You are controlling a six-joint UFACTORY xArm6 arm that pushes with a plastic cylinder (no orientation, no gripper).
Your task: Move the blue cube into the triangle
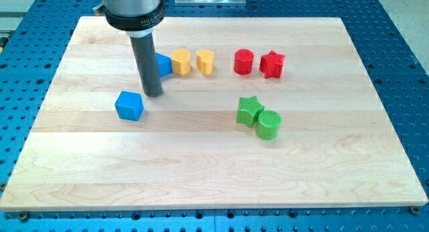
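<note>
Blue cube [129,105]: on the desk [201,165], left of centre, untouched. Tool: plain rod, nothing to open or close, clamped on nothing; my tip [153,93] just beside the cube, up and right of it, apparently apart. Blue triangle [163,65]: above, partly hidden behind the rod. Task judged barely begun; cube yet to travel.

Row rightward: yellow hexagon-like block [180,62], yellow block [205,62], red cylinder [244,62], red star [272,64]. Lower right: green star [249,111] touching green cylinder [269,124].
</note>
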